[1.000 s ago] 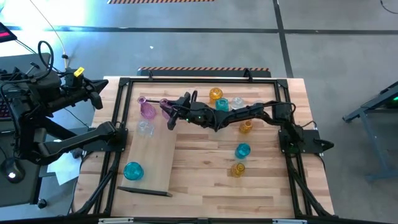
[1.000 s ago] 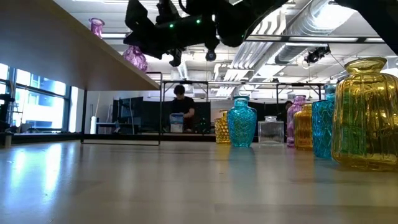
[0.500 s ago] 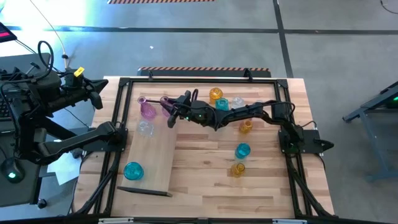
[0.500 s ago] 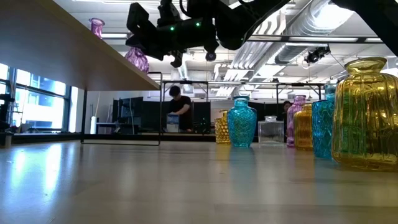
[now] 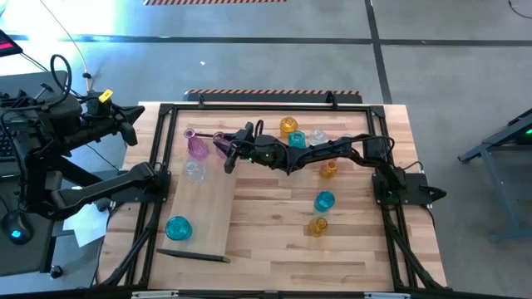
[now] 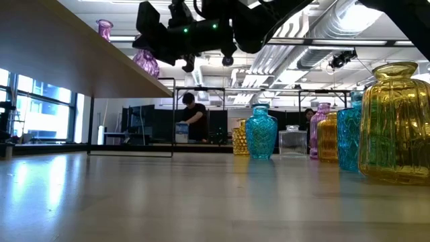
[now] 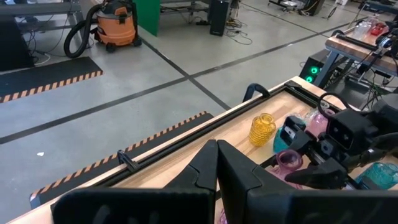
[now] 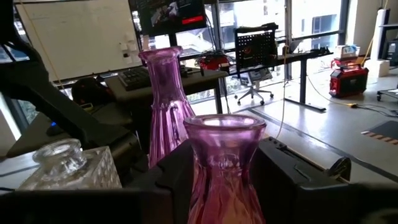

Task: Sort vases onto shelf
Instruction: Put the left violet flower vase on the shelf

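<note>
The shelf (image 5: 204, 208) is a light-wood board raised over the table's left part. A pink vase (image 5: 197, 146), a clear one (image 5: 194, 170) and a teal one (image 5: 178, 227) stand on it. My right gripper (image 5: 223, 148) reaches level from the table's right side and is part open around a second pink vase (image 8: 222, 162), held upright at the shelf's right edge near the far end. Its base is hidden, so I cannot tell whether it rests on the board. My left gripper (image 5: 126, 129) waits shut beyond the table's left edge. My right gripper has the pink vase between its two fingers (image 8: 171, 177), one on each side of the body just below the neck (image 8: 224, 186). The fingers come in level from the table's right side. The vase stands upright, its mouth above the fingers.
Several amber, teal and clear vases stand on the table right of the shelf, among them an amber one (image 5: 288, 126), a teal one (image 5: 324, 201) and another amber one (image 5: 317, 225). A black rail frame (image 5: 266, 106) borders the table. A person moves in the room behind.
</note>
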Controlling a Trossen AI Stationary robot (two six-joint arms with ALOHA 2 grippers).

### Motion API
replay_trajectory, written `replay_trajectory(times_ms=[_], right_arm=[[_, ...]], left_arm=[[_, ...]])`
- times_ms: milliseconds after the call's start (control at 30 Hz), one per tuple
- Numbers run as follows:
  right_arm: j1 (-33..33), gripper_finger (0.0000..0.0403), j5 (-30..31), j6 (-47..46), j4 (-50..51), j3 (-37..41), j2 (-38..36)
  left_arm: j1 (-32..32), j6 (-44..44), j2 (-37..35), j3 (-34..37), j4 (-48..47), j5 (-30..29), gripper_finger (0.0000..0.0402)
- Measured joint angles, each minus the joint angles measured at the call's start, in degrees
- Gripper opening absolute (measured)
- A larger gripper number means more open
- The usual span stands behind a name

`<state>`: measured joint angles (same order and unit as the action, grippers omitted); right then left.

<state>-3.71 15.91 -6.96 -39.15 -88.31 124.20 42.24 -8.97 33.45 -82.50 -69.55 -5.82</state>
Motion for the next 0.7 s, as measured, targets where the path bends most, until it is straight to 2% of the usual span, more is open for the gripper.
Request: replay_trajectory(times_ms=[400, 700], right_arm=[[0.01, 0.0157, -0.50, 1.25, 0.39, 0.00, 0.00], [0.01, 0.0158, -1.39, 1.09, -2.76, -0.21, 0.00]], left_arm=[[-0.01, 0.02, 0.00, 0.00, 0.00, 0.02, 0.0000], [-0.01, 0.03, 0.00, 0.00, 0.01, 0.02, 0.0000]])
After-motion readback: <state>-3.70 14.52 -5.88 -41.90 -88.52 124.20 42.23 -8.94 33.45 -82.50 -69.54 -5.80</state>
